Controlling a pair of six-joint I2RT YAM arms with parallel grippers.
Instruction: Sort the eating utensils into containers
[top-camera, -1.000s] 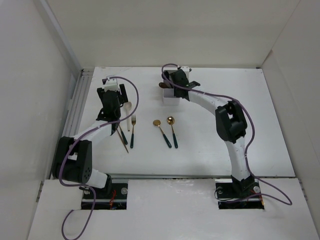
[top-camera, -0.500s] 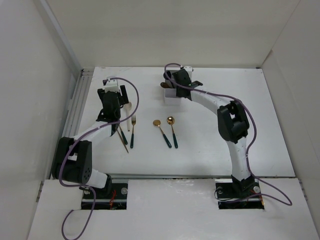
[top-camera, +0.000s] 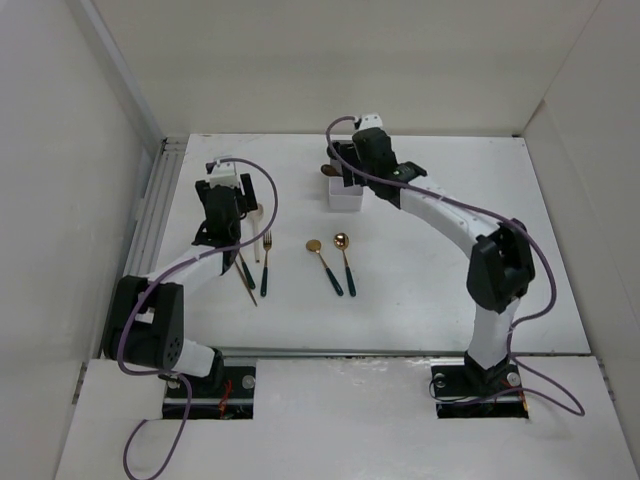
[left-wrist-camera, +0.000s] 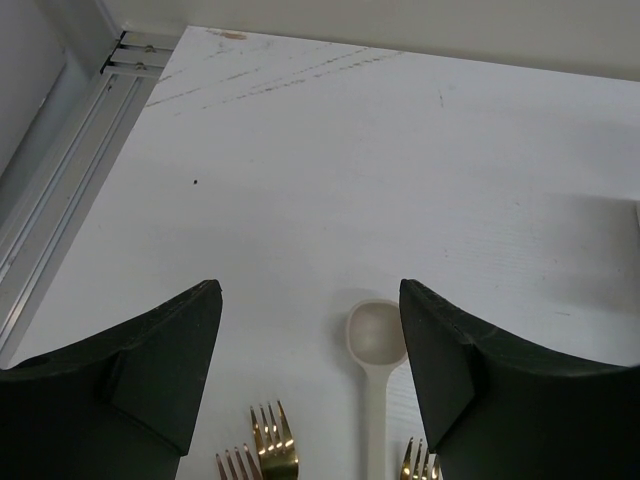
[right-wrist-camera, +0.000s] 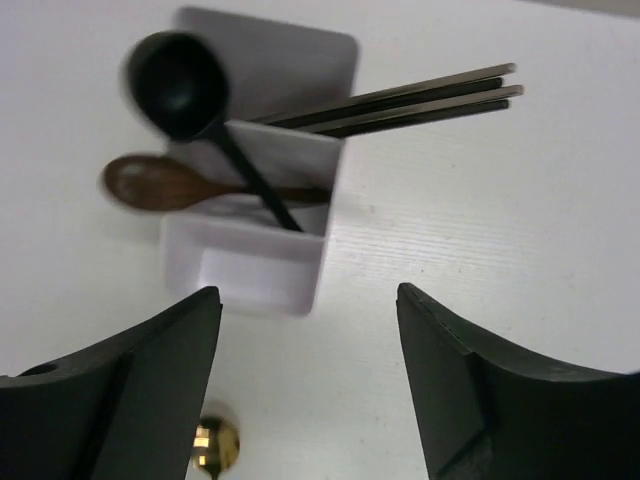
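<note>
The white container (top-camera: 344, 197) (right-wrist-camera: 262, 272) stands at the table's middle back. It holds a black spoon (right-wrist-camera: 175, 85), a brown wooden spoon (right-wrist-camera: 150, 182) and dark chopsticks (right-wrist-camera: 420, 100), all leaning out over its rim. My right gripper (top-camera: 349, 181) (right-wrist-camera: 307, 290) hangs open and empty above the table just short of it. Two gold spoons (top-camera: 341, 242) (right-wrist-camera: 215, 443) lie nearer to me. My left gripper (top-camera: 228, 222) (left-wrist-camera: 310, 290) is open over a pale spoon (left-wrist-camera: 376, 335) and gold forks (left-wrist-camera: 273, 450), touching neither.
More utensils with dark handles (top-camera: 245, 275) lie by the left arm. A metal rail (left-wrist-camera: 60, 190) runs along the table's left edge. White walls close in the back and both sides.
My right gripper has opened and lifted away from the container, and its arm has straightened upward. The left arm has hardly moved.
</note>
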